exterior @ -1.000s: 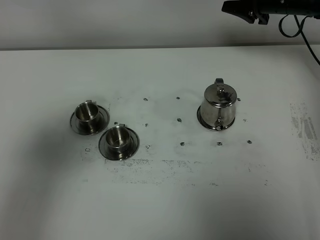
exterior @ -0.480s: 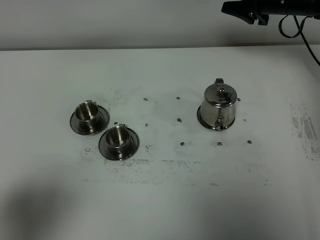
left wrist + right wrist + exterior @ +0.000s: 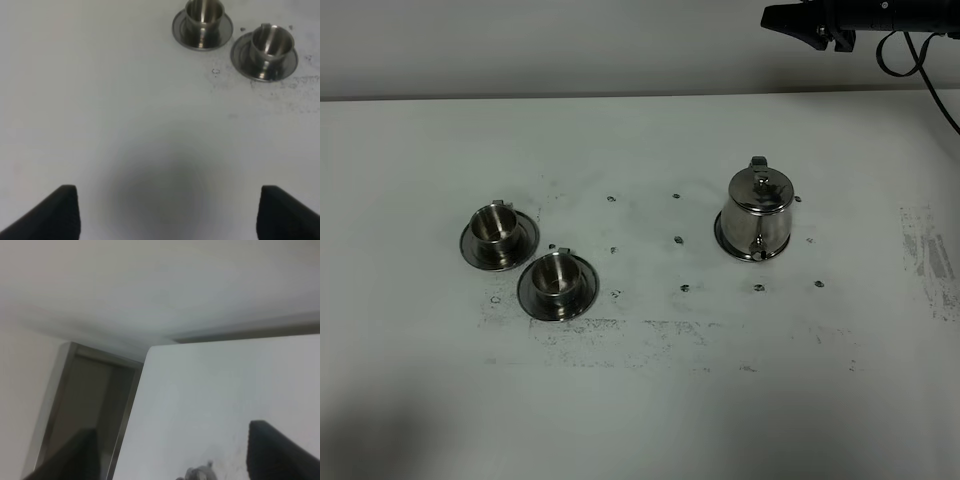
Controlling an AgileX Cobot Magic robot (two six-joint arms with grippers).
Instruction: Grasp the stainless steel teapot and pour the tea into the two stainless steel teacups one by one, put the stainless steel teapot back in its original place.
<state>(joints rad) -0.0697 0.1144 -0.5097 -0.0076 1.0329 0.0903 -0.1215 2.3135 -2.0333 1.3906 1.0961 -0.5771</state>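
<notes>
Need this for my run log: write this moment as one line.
teapot: upright on table, untouched | back cup, front cup: each on a saucer | left tool: open, empty | right tool: open, empty

White table (image 3: pixel 640 420) fills most of the high view; pale wall (image 3: pixel 570 45) behind it, along the 12 o'clock edge. Tabletop is dirty: small dark specks (image 3: pixel 678 240) scattered approx. round centre, and a smudgy grey band (image 3: pixel 620 328) runs across just toward 6 o'clock from centre. Worn scuffed patch (image 3: pixel 928 258) at 3 o'clock, near the table edge. Soft dark shadow (image 3: pixel 370 440) in the 7-8 o'clock corner. Rt wrist cam: table corner w/ grey metal-edged frame (image 3: pixel 82 405) beside it, blurry.
</notes>
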